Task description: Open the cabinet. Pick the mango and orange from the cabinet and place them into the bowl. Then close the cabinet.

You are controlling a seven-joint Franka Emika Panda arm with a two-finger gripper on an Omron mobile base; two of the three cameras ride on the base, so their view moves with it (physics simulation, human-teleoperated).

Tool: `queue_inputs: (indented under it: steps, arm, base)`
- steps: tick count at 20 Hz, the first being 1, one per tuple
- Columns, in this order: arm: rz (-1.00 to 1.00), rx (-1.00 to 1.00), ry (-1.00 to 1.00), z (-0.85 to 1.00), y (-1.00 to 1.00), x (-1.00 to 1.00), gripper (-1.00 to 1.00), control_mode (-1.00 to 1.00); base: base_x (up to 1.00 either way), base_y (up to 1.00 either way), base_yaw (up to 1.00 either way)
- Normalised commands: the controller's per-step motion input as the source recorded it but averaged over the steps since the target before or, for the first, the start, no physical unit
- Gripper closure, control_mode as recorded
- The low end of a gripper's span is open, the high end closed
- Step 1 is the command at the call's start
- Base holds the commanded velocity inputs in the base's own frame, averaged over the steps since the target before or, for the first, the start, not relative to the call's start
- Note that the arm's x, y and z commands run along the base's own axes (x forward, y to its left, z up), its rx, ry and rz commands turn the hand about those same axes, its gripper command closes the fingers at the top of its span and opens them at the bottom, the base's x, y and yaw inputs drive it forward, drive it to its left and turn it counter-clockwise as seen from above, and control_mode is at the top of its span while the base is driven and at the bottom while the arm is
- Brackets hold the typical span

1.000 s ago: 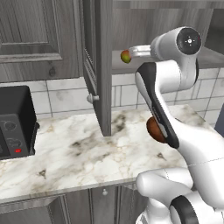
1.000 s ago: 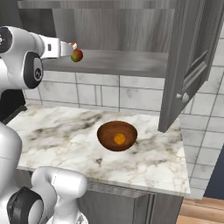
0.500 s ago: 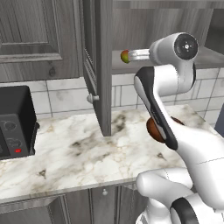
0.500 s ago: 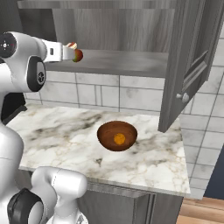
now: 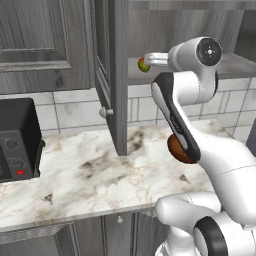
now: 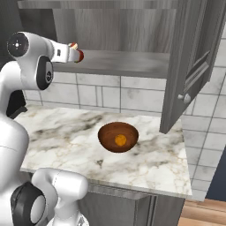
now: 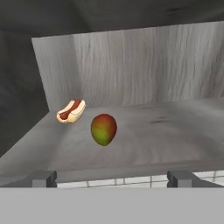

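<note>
The cabinet (image 5: 117,75) stands open, both doors swung out. On its grey shelf (image 7: 153,131) lies the mango (image 7: 103,129), yellow-green with a red blush. My gripper (image 7: 112,178) is open at the shelf's front edge, its fingertips (image 7: 43,178) wide apart and the mango just ahead between them, untouched. From the sides, the gripper (image 5: 150,61) reaches up to the mango (image 5: 144,65), and the gripper (image 6: 73,52) sits right beside the mango (image 6: 80,56). Down on the counter, the orange (image 6: 120,140) rests in the dark wooden bowl (image 6: 108,132). My arm hides part of the bowl (image 5: 175,147) from the left.
A hot dog (image 7: 71,110) lies on the shelf behind and left of the mango. The open left door's edge (image 5: 120,125) and the right door (image 6: 190,66) jut out over the marble counter (image 5: 90,175). A black appliance (image 5: 17,137) stands at the counter's left end.
The hand has pushed closer to the shelf and the mango, with the upper arm swinging toward the cabinet. The mango, bowl and orange have stayed put, and the jaws have stayed open.
</note>
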Motion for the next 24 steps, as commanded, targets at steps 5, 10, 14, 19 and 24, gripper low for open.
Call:
queue_inputs:
  steps: [5, 10, 14, 19, 24]
  arm:
    - [0.00, 0.04, 0.00, -0.04, 0.00, 0.14, -1.00, -1.00]
    - [0.00, 0.01, 0.03, 0.00, 0.00, 0.27, -1.00, -1.00]
    - [0.00, 0.00, 0.05, -0.03, 0.00, 0.26, -1.00, -1.00]
    - [0.00, 0.00, 0.08, -0.10, 0.00, 0.33, -1.00, -1.00]
    - [0.00, 0.00, 0.06, -0.08, 0.00, 0.30, -1.00, -1.00]
  base:
    - [0.00, 0.00, 0.00]
    - [0.00, 0.00, 0.00]
    - [0.00, 0.00, 0.00]
    - [0.00, 0.00, 0.00]
    - [0.00, 0.00, 0.00]
